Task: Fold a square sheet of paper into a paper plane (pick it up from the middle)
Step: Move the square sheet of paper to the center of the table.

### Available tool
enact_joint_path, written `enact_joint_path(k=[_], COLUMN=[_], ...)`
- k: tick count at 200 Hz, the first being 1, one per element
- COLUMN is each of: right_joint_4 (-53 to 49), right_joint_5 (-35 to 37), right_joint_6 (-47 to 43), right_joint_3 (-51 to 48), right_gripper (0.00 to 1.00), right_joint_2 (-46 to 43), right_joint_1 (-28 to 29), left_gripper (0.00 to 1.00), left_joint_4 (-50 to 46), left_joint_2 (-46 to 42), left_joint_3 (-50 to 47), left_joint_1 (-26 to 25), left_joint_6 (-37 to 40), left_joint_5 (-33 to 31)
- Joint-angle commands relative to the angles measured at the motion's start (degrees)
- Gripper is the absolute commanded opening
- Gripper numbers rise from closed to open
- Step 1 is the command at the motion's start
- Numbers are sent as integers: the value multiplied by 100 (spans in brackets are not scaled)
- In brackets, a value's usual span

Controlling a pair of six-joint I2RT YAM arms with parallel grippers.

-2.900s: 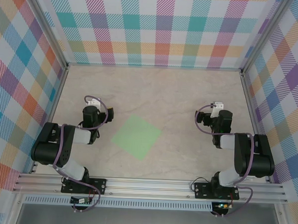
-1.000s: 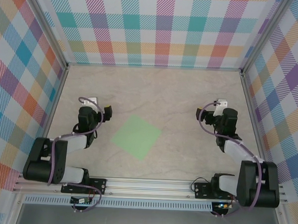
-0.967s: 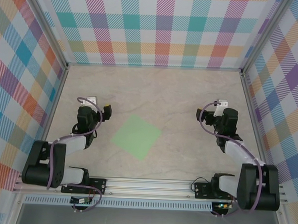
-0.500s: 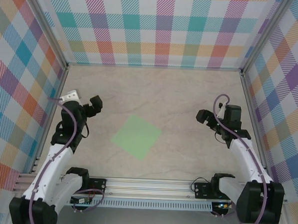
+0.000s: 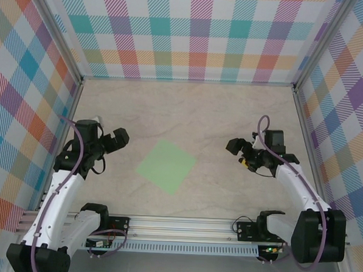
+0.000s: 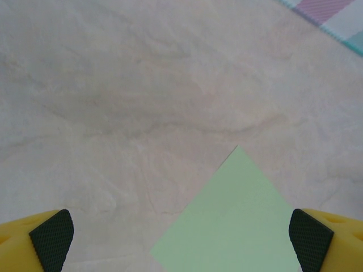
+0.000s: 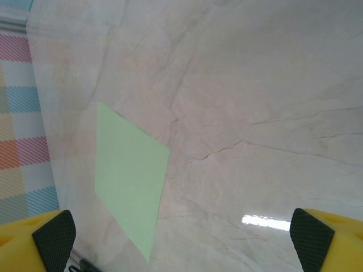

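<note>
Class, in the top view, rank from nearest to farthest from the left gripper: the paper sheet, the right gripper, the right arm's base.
From the left gripper:
1. the paper sheet, beside it, mid-table.
2. the right gripper, across on the right.
3. the right arm's base, near-right corner.

No readable text, label, brand, number or sign appears anywhere in these views.

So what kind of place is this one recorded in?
Most likely a lab robot workcell, not a home: a marble-look table boxed in by plaid-printed panels, the left arm and right arm bolted to an aluminium rail at its near edge, and a square sheet of paper.
</note>
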Motion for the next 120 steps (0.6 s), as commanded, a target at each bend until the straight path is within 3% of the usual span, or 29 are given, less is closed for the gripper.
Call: enact_joint_path(k=[1,34,64,120], right_joint_4=[130,438,214,638], right_joint_5=[-34,508,1219,2012], right_joint_6=[438,964,1151,2522], right_joint_3=[243,564,1108,1738], right_gripper=[99,86,84,76], right_joint_2=[190,832,1338,2387], right_joint_1=[569,1610,2305,4069], left_gripper=[100,100,100,100], left_joint_4=[-139,121,258,360], left_joint_2=[-147,-85,47,-94], left_joint_3=[-193,-468,-583,-960], left_joint_1=[74,76,76,78], left_joint_6=[-157,-487,-628,-874], left_joint_5=[466,884,1116,1267])
